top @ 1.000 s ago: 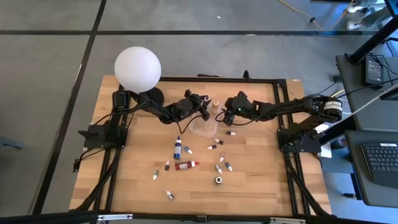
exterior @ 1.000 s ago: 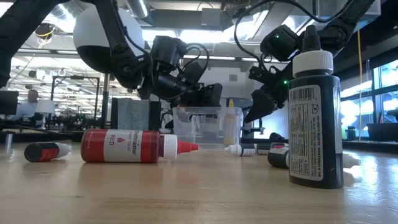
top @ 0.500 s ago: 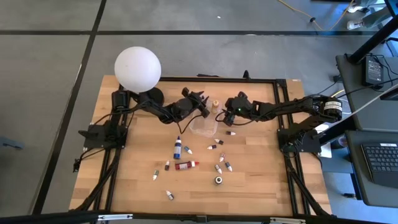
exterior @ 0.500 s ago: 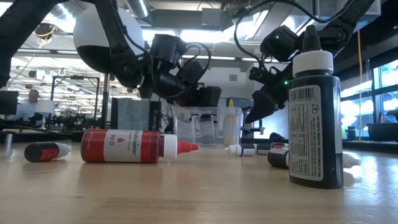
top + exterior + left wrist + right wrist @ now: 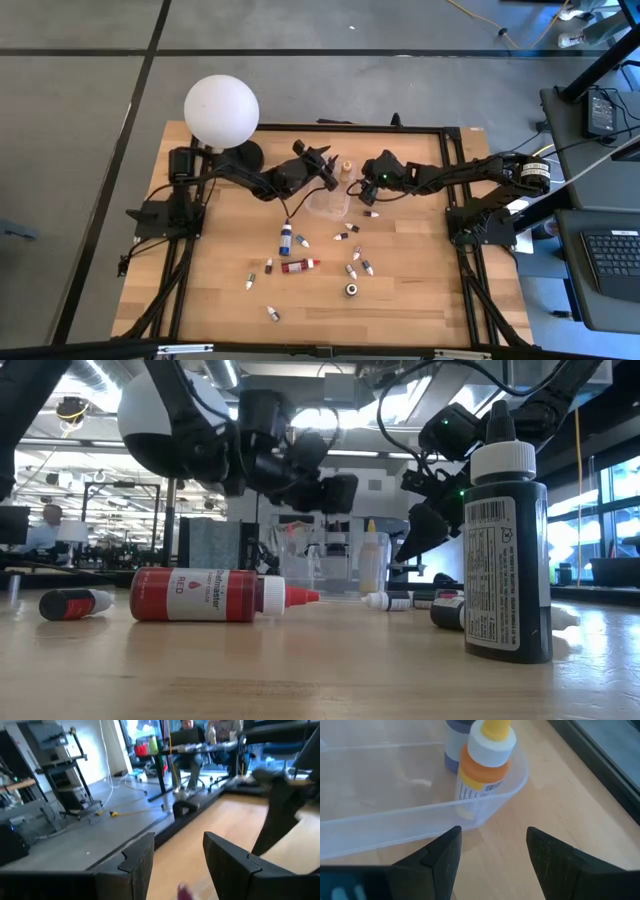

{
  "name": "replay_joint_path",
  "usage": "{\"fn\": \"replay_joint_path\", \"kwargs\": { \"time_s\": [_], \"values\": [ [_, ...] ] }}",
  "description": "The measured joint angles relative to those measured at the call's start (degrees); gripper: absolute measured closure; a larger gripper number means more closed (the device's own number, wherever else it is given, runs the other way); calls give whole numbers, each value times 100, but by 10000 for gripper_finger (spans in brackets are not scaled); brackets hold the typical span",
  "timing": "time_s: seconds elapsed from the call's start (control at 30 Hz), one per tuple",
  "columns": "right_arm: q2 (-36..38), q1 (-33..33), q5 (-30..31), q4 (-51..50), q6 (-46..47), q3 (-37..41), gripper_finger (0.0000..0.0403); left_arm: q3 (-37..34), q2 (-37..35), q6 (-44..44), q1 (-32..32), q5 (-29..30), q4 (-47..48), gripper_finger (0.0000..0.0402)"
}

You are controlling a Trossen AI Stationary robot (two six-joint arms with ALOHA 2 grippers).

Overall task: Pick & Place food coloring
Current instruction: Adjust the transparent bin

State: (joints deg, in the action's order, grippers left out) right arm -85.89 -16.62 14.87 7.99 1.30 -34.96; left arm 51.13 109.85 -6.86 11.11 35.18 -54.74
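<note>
Several food coloring bottles lie scattered on the wooden table, among them a blue one (image 5: 286, 238) lying down, a red one on its side (image 5: 210, 595) and a dark one standing near the front (image 5: 505, 550). A clear plastic box (image 5: 328, 202) holds an upright orange bottle with a yellow cap (image 5: 482, 767) and a blue bottle (image 5: 455, 745) behind it. My left gripper (image 5: 326, 168) hovers open above the box's far side, nothing between its fingers (image 5: 177, 847). My right gripper (image 5: 492, 837) stands open just right of the box, slanting down at the corner with the orange bottle.
A big white globe lamp (image 5: 221, 109) stands at the far left corner behind my left arm. A black frame (image 5: 455, 190) runs along the table's sides. Small bottles (image 5: 352, 270) crowd the middle; bare wood lies near the front left.
My left gripper has risen from just over the box to higher above it, rolled a little, and its fingers stand wider apart than before. My right gripper has kept still beside the box. No bottle on the table has moved.
</note>
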Motion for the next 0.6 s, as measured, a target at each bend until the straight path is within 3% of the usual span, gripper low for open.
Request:
{"fn": "replay_joint_path", "kwargs": {
  "time_s": [0.1,0.2,0.4,0.6],
  "values": [
    [0,-3,2,19,3,-1,176,2,-373,-252,-173,265,456,236],
    [0,-4,2,195,-11,-2,176,2,-814,-242,-398,558,1581,237],
    [2,-4,4,507,-213,-2,176,2,-1477,922,-1016,653,4137,233],
    [2,-33,3,910,-523,-2,176,2,-1710,2120,-1761,425,5701,236]
  ]
}}
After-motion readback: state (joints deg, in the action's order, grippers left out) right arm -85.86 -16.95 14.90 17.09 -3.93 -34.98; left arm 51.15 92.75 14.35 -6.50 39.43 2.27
